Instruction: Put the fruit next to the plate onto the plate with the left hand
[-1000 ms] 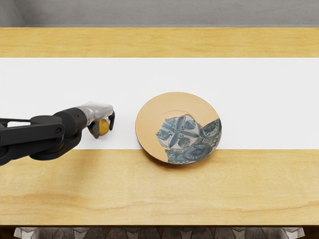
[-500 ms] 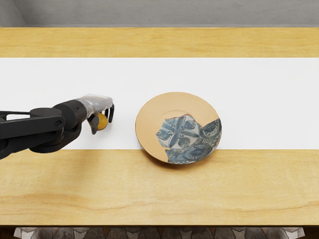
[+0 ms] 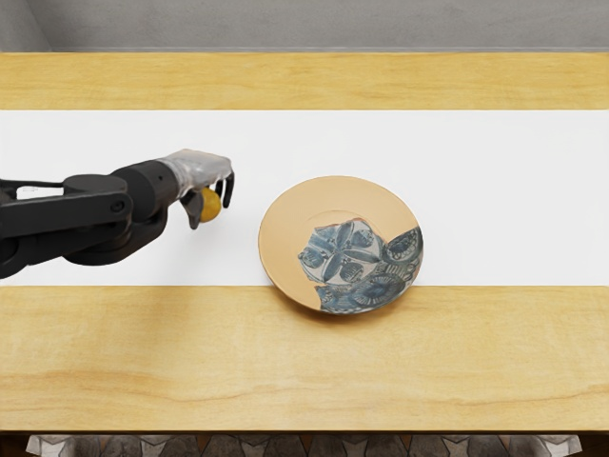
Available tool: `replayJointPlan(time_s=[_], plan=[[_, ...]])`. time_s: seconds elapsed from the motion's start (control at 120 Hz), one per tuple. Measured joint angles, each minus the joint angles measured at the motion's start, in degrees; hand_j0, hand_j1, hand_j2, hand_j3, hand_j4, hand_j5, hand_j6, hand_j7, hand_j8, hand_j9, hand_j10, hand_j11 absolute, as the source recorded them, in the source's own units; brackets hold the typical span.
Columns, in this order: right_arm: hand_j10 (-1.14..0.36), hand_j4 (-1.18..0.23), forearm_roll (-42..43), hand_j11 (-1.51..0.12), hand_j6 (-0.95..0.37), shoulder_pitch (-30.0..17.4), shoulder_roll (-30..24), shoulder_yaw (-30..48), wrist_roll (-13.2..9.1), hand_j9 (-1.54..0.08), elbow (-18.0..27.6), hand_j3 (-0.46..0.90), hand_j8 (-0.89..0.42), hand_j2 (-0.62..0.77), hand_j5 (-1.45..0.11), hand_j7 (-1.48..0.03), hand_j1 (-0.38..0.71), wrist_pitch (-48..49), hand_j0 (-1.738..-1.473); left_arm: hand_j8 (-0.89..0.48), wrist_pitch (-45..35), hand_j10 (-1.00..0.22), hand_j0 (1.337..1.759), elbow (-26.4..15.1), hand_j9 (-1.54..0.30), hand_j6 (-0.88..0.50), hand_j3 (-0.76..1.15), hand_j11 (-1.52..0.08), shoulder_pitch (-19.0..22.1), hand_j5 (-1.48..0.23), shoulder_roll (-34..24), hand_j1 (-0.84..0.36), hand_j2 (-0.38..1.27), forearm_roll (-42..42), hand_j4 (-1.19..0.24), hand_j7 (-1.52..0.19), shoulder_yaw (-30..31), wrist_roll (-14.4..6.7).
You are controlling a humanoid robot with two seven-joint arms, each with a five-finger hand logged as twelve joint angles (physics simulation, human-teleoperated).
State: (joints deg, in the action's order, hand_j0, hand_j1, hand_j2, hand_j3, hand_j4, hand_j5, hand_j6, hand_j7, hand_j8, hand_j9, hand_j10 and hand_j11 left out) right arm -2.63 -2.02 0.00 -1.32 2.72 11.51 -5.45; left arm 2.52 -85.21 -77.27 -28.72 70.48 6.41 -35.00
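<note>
Worktop: long wooden worktop (image 3: pixel 304 362) with a white strip (image 3: pixel 428 143) across it and a grey wall behind.
Plate: round plate (image 3: pixel 285 228), tan with blue patterns, sitting mostly on the white strip.
Fruit: small, round yellow fruit (image 3: pixel 209 204), left of the plate, near it but not touching.
Left hand: the left hand (image 3: pixel 200 181) has its fingers curled down around the fruit from above.
Feel: I think it is light, firm and smooth, so it may slip or roll.
Best hold: fingers around its middle.
Not done yet: the fruit is not on the plate.
</note>
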Motion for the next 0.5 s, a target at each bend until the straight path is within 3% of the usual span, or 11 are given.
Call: replayJointPlan(time_s=[0.192,0.5], plan=[[-0.02,-0.02,0.0,-0.03,-0.02,0.0,0.0,0.0,0.0,-0.03,0.0,0.0,-0.02,0.0,-0.03,-0.03,-0.32,0.0,-1.658,-0.45,0.9,-0.72,1.655,-0.2,-0.95,-0.47,0.0,-0.95,-3.6,-0.97,3.0,-0.34,0.5,-3.2,-0.7,-0.95,-0.8,0.0],[-0.02,-0.02,0.0,-0.03,-0.02,0.0,0.0,0.0,0.0,-0.03,0.0,0.0,-0.02,0.0,-0.03,-0.03,-0.32,0.0,-1.658,-0.44,0.8,-0.72,1.655,0.3,-0.95,-0.44,0.0,-0.95,-3.7,-0.98,8.2,-0.37,0.54,-5.0,-0.7,-0.96,-2.8,0.0]])
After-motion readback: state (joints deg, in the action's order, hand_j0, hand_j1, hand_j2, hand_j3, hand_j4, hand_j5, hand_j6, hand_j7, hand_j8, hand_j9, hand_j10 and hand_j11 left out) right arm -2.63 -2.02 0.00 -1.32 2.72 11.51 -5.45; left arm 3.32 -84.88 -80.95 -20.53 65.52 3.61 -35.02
